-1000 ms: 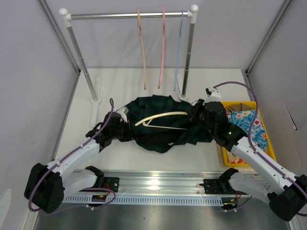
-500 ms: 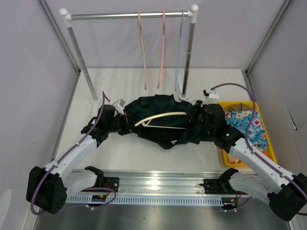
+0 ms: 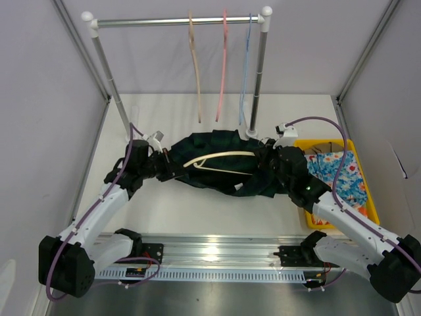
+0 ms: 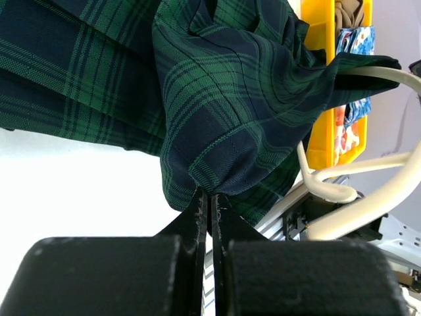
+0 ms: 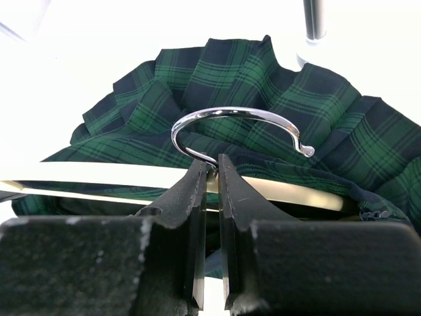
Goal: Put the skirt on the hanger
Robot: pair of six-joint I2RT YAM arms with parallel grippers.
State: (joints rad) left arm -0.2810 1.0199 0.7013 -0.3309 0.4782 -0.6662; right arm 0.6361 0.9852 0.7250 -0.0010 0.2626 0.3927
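table (image 3: 177,210): white, walled in, with a rail (image 3: 177,22) at the back.
skirt (image 3: 212,141): lay bunched mid-table between both arms.
hanger (image 3: 223,156): held up, one end inside the skirt's waist.
left gripper (image 4: 209,197): pinched closed on a skirt fold.
right gripper (image 5: 212,168): clamped tight at the base of the hanger's metal hook.
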